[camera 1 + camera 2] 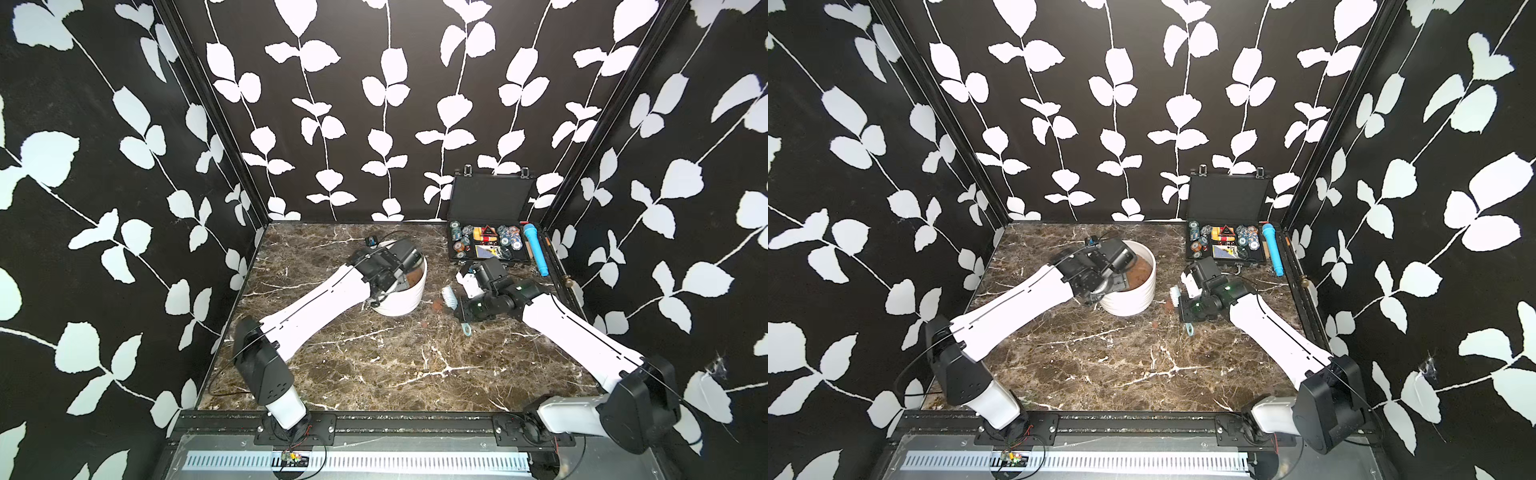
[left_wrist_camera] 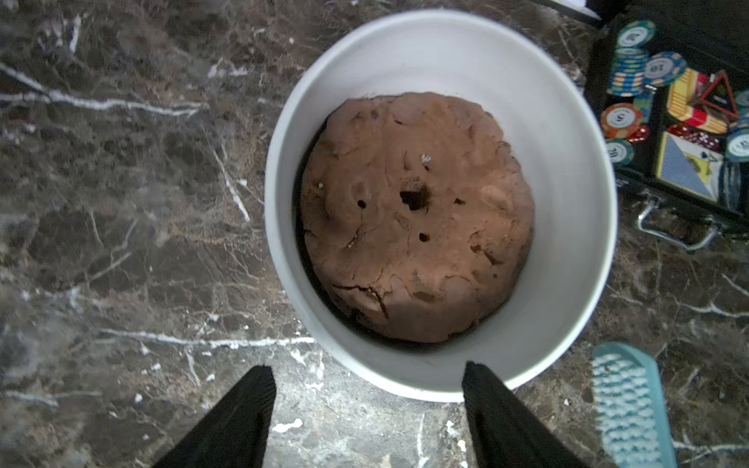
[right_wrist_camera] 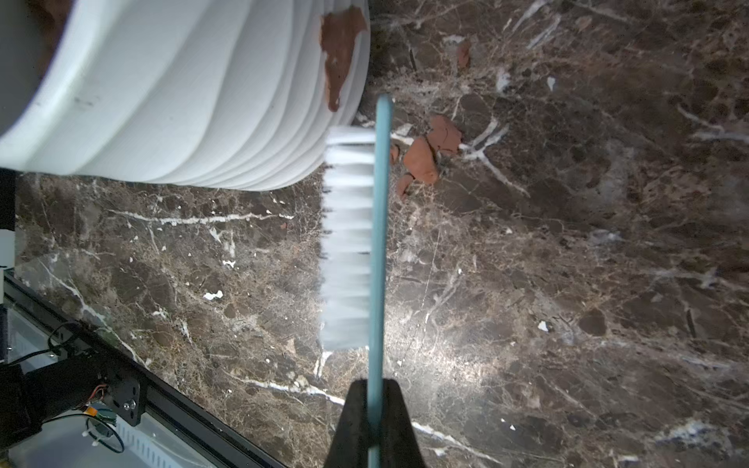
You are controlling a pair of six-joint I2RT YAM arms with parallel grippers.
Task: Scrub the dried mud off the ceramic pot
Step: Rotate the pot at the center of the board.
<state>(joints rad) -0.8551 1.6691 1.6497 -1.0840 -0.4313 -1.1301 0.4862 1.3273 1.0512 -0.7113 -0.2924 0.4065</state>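
Ceramic pot (image 3: 182, 101) sat mid-desk, toward the far edge. Left gripper (image 2: 367, 368) stood wide over its rim, holding nothing. Right gripper (image 3: 375, 389) clamped the scrub brush (image 3: 352, 243), bristles beside the dried mud (image 3: 338, 44). Risk: the unbraced pot could slide or tip under scrubbing.

You're looking at a left arm (image 1: 316, 307) and a right arm (image 1: 582, 336) that are both wearing long white shells, each scored by a thin dark seam, between boxy black joint housings (image 1: 262, 370). A thin black cable (image 1: 209, 384) is trailing from the left arm, red wires (image 1: 307, 433) are peeking out at its base beside a black plate (image 1: 322, 424) dotted with small screws, and a green light (image 1: 1227, 287) is glowing on the right wrist. The left fingers (image 2: 227, 421) and right fingers (image 3: 352, 421) are showing as black, tapered, finely ribbed wedges.
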